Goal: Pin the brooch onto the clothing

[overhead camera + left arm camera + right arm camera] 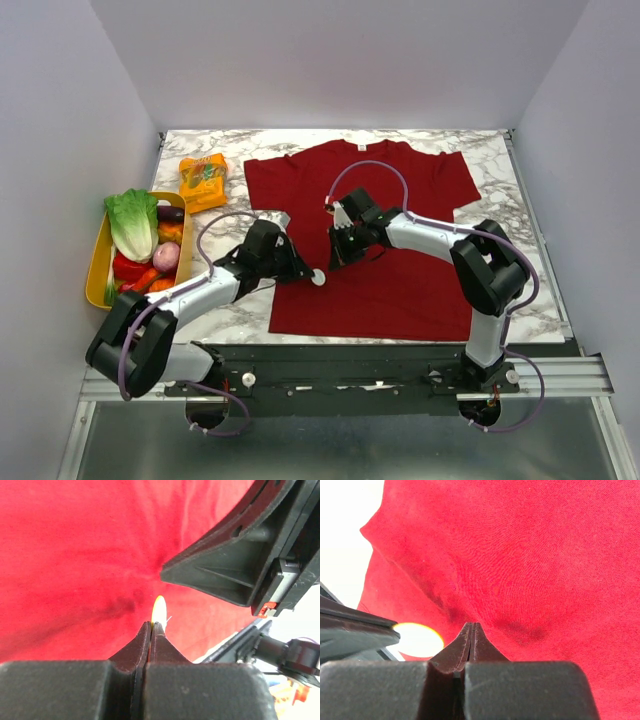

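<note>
The dark red T-shirt lies spread flat on the marble table. My left gripper is shut on the brooch, a tiny round badge held just above the shirt's lower left part. In the left wrist view the brooch shows edge-on and yellow between the shut fingertips. My right gripper is shut with its tips pinching a small fold of the shirt right beside the brooch. The right wrist view shows the brooch as a pale disc with a yellow rim, left of its tips.
A yellow tray with lettuce and other toy vegetables stands at the table's left edge. An orange snack packet lies beside the shirt's left sleeve. The two grippers are very close together.
</note>
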Controlling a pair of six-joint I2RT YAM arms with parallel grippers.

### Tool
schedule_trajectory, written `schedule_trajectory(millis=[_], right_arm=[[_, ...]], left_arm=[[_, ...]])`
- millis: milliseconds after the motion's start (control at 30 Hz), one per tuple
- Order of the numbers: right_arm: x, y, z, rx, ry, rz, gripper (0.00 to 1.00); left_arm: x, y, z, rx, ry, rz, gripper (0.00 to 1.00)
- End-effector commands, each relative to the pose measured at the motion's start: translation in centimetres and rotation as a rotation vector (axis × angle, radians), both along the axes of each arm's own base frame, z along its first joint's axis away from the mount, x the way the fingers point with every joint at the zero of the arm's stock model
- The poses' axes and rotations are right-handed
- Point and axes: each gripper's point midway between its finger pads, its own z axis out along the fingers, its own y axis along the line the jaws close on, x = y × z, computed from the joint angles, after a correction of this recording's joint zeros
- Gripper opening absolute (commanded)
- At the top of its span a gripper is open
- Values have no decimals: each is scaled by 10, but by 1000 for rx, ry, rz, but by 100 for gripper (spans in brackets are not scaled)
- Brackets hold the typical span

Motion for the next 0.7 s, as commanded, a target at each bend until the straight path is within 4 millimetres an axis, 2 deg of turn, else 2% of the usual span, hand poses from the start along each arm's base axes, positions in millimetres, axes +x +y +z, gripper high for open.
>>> schedule_trajectory(millis=[0,267,300,400,433,500,533,567,633,667], right_arm=[[-3,1,11,7,-12,12,2],[8,-9,22,-11,-79,-33,3],[12,-11,32,1,-106,-47,3],[17,-23,44,33,-136,-85,5],[18,-26,59,64,-165,-95,6],[22,-37,66,97,-187,-119,8],[24,-39,82,131,-220,-125,9],[31,-47,87,146,-237,-150,17],[33,-54,96,170,-253,-169,26],[41,-62,106,189,-280,-195,34]], left_arm=[[12,26,3,188,-61,40,0],[45,59,26,447,-189,73,0],[52,58,32,461,-206,75,0],[70,60,43,517,-253,76,0],[75,61,46,537,-264,81,0],[90,58,53,572,-292,67,0],[95,59,55,591,-300,63,0],[102,61,57,620,-312,75,0],[116,60,60,673,-328,62,0],[124,63,62,706,-339,77,0]])
